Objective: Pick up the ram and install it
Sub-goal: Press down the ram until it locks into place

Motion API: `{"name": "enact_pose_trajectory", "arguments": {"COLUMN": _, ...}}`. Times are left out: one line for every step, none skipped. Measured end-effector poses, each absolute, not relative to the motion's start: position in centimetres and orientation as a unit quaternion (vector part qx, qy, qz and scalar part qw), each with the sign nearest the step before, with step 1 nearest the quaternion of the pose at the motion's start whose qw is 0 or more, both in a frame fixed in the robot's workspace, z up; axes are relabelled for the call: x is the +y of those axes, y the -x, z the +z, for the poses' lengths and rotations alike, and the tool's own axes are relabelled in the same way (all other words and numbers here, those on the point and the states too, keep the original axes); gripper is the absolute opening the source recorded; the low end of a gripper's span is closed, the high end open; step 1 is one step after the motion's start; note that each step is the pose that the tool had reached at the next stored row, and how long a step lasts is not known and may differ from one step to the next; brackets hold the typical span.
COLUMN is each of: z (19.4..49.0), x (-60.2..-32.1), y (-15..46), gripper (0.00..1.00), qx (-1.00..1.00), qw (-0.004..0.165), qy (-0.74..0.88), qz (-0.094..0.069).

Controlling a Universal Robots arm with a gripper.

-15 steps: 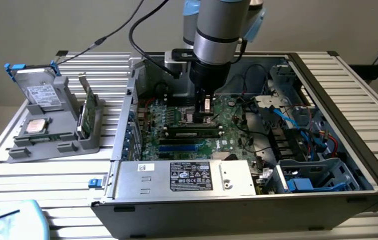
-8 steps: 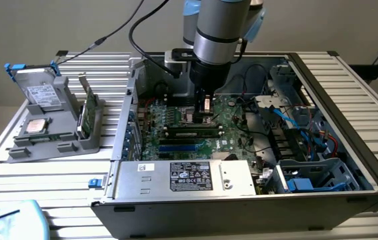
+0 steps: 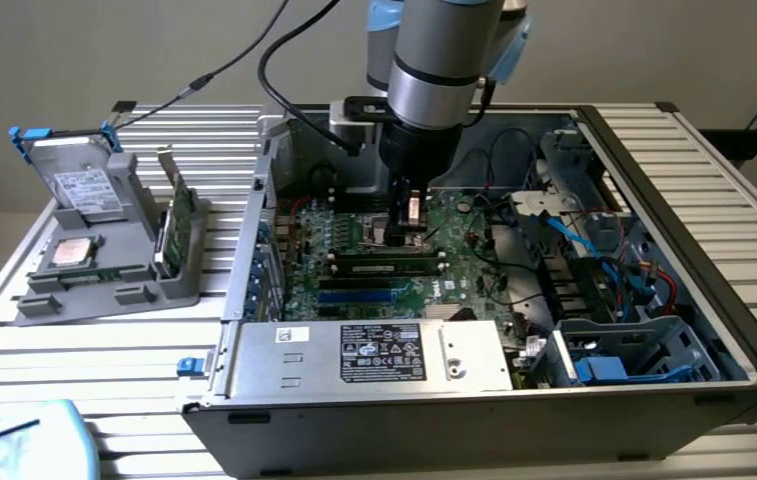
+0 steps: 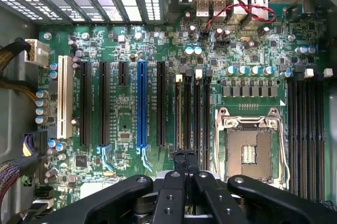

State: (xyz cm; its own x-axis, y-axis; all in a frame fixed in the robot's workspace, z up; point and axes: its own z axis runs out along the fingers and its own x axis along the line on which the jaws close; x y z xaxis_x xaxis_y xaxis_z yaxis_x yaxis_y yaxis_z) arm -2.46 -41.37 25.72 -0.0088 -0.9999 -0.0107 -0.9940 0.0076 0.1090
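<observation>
Exterior and wrist views, my arm reaching into an open computer case.

(a) My claw is pinched fully closed, the two fingers pressed flat together with nothing between them. In the exterior view my claw hangs upright, low over the board.

(b) Just beneath my fingertips run the memory slots, a group of narrow dark channels side by side with pale latches at their far ends. In the exterior view the ram lies along this group, long and dark with a green edge, seated level in a slot. My tips stand just behind it; whether they touch it I cannot tell.

(c) Beside the slots is the open socket with its silver frame. On the slots' other side stand several black slots, a blue slot and a white slot.

(d) Further off, red and black wires loop along the board's edge.

(e) The case rests on a slatted table; a silver labelled box fills its front.

(f) Well apart, on the exterior view's left, a grey stand holds a second green stick on edge, a drive and a square chip.
</observation>
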Motion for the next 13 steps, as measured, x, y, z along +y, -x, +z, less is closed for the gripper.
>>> {"name": "enact_pose_trajectory", "arguments": {"z": 25.72, "x": -41.34, "y": 2.43, "gripper": 0.11, "qx": -0.710, "qw": 0.034, "qy": -0.702, "qz": -0.043}}
{"name": "enact_pose_trajectory", "arguments": {"z": 25.72, "x": -41.34, "y": 2.43, "gripper": 0.11, "qx": -0.713, "qw": 0.033, "qy": -0.699, "qz": -0.043}}
{"name": "enact_pose_trajectory", "arguments": {"z": 25.72, "x": -41.34, "y": 2.43, "gripper": 0.11, "qx": -0.717, "qw": 0.032, "qy": -0.695, "qz": -0.043}}
{"name": "enact_pose_trajectory", "arguments": {"z": 25.72, "x": -41.34, "y": 2.43, "gripper": 0.11, "qx": -0.722, "qw": 0.032, "qy": -0.690, "qz": -0.044}}
{"name": "enact_pose_trajectory", "arguments": {"z": 25.72, "x": -41.34, "y": 2.43, "gripper": 0.11, "qx": -0.727, "qw": 0.031, "qy": -0.684, "qz": -0.044}}
{"name": "enact_pose_trajectory", "arguments": {"z": 25.73, "x": -41.34, "y": 2.44, "gripper": 0.11, "qx": -0.733, "qw": 0.031, "qy": -0.678, "qz": -0.044}}
{"name": "enact_pose_trajectory", "arguments": {"z": 25.72, "x": -41.34, "y": 2.44, "gripper": 0.11, "qx": -0.738, "qw": 0.031, "qy": -0.673, "qz": -0.044}}
{"name": "enact_pose_trajectory", "arguments": {"z": 25.73, "x": -41.34, "y": 2.44, "gripper": 0.11, "qx": -0.743, "qw": 0.030, "qy": -0.667, "qz": -0.044}}
{"name": "enact_pose_trajectory", "arguments": {"z": 25.72, "x": -41.34, "y": 2.44, "gripper": 0.11, "qx": -0.748, "qw": 0.030, "qy": -0.661, "qz": -0.045}}
{"name": "enact_pose_trajectory", "arguments": {"z": 25.72, "x": -41.34, "y": 2.43, "gripper": 0.11, "qx": -0.753, "qw": 0.029, "qy": -0.656, "qz": -0.045}}
{"name": "enact_pose_trajectory", "arguments": {"z": 25.73, "x": -41.34, "y": 2.43, "gripper": 0.11, "qx": -0.758, "qw": 0.029, "qy": -0.651, "qz": -0.045}}
{"name": "enact_pose_trajectory", "arguments": {"z": 25.72, "x": -41.34, "y": 2.43, "gripper": 0.11, "qx": -0.762, "qw": 0.028, "qy": -0.645, "qz": -0.045}}
{"name": "enact_pose_trajectory", "arguments": {"z": 25.71, "x": -41.34, "y": 2.42, "gripper": 0.11, "qx": -0.766, "qw": 0.028, "qy": -0.641, "qz": -0.044}}
